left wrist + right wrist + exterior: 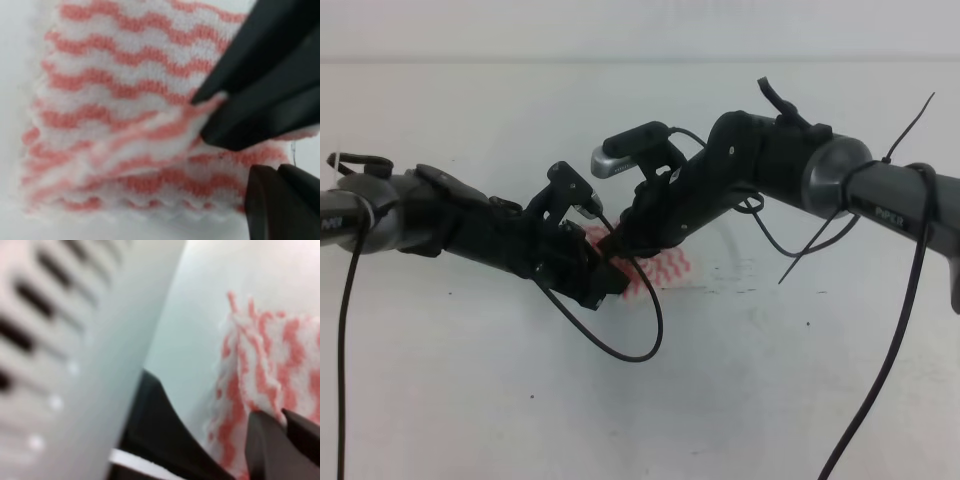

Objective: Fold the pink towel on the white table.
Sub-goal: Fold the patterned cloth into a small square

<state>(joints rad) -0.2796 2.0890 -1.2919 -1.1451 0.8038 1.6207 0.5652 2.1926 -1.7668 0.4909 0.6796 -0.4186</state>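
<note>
both arms meet over the middle of the white worktop (470, 400), their claws converging on the pink towel (665, 266), which lies on the worktop between and partly under them; only a small striped patch shows in the high view.

in the left wrist view the towel (120, 110) looks already doubled: layered wavy edges stack along its near side, and one layer is lifted into a ridge that runs up into a dark claw tip. that tip, coming in from the upper right, seems to be the right claw (212, 117), pressed together on a fold of the cloth, likely so the layer can be carried across for another fold. the left claw (612, 283) sits low at the towel's left end in the high view; only two dark fingertips show at the bottom of its own camera, and i cannot tell whether it is spread or pinching.

the right wrist view agrees on the pinch: two dark fingers (280, 440) sit close together with striped cloth (260, 365) rising between them, its frayed corner standing up off the surface.

the towel's right and near edges lie free on bare worktop, so there is open room on those sides to swing a layer over. the tight spot is between the two claws themselves, which are nearly touching, and a loose cable (645, 330) loops down just in front of the towel.
</note>
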